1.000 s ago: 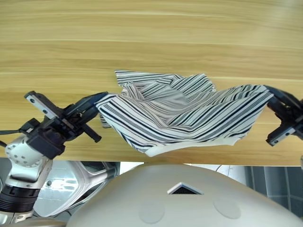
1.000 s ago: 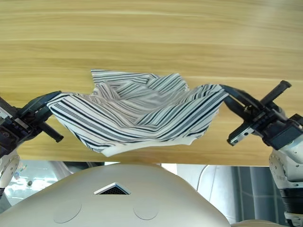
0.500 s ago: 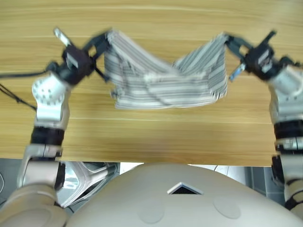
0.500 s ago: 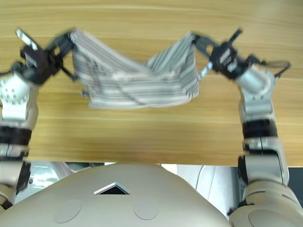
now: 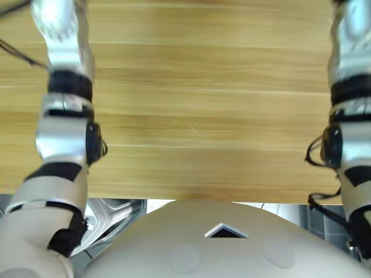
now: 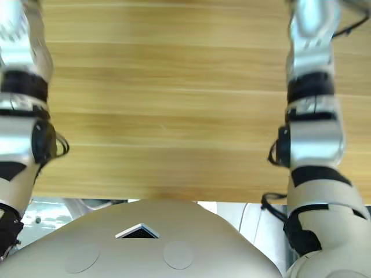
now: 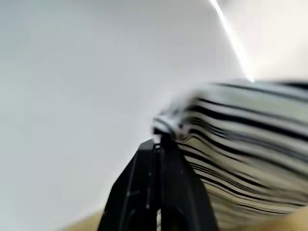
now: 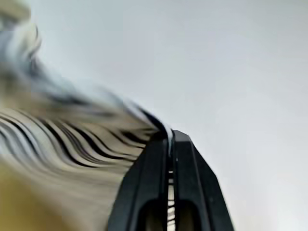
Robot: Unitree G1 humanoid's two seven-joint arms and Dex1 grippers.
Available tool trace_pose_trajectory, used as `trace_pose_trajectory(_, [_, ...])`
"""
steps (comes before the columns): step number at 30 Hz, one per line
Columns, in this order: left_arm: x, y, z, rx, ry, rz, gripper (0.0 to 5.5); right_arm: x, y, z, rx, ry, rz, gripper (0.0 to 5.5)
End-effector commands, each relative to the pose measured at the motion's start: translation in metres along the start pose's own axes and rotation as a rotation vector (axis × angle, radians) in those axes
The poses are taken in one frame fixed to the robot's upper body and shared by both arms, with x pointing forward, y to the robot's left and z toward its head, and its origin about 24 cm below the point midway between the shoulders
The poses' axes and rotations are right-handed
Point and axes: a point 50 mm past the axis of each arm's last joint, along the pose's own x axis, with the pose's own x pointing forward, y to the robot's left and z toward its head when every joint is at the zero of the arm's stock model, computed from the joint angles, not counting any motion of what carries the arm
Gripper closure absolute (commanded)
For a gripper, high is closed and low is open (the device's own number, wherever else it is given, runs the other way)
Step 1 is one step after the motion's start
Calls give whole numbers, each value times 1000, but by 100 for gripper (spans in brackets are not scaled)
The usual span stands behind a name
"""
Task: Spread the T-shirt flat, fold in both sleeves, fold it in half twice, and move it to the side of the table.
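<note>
The black-and-white striped T-shirt (image 7: pixel 240 144) hangs in the air in the left wrist view, one edge pinched in my left gripper (image 7: pixel 159 139), whose black fingers are shut on the cloth. In the right wrist view my right gripper (image 8: pixel 169 137) is shut on another edge of the same T-shirt (image 8: pixel 62 139), which streams away from it, blurred. Both arms are raised high: in the eye views the left arm (image 5: pixel 64 116) and the right arm (image 6: pixel 310 116) run up past the top of the picture, over the wooden table (image 5: pixel 197 104).
The table's near edge (image 5: pixel 197 200) runs just in front of me. Behind the cloth in both wrist views there is a plain pale wall or ceiling.
Both arms have swung away, carrying the T-shirt out of the eye views. A second ago it sagged between the grippers well above the table.
</note>
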Motion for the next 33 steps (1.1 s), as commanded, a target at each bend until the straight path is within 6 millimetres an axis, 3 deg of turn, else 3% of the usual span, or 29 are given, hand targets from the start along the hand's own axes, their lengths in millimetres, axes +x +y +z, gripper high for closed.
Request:
trace_pose_trajectory(1, [-100,-77,-29,59,230,-474,548,-86,59,-15,17,138,470,550])
trace_pose_trajectory(4, [-133,-88,-21,44,262,-568,548,-113,68,-11,-23,177,614,550])
trace_pose_trajectory(11, [-157,-80,-11,-5,308,-527,548,-125,72,0,-51,196,663,550])
trace_pose_trajectory(15, [-179,-71,-9,-6,379,-472,548,-156,59,5,-85,282,689,550])
trace_pose_trajectory(21, [-186,-66,13,4,337,-435,548,-185,46,20,-105,353,658,550])
trace_pose_trajectory(25, [-190,-79,16,-50,331,-441,548,-185,65,21,-70,333,720,550])
trace_pose_trajectory(27, [-196,-82,13,-66,357,-436,550,-186,74,21,-46,330,738,504])
trace_pose_trajectory(33, [-202,-88,9,-106,375,-416,433,-190,74,16,-39,368,742,386])
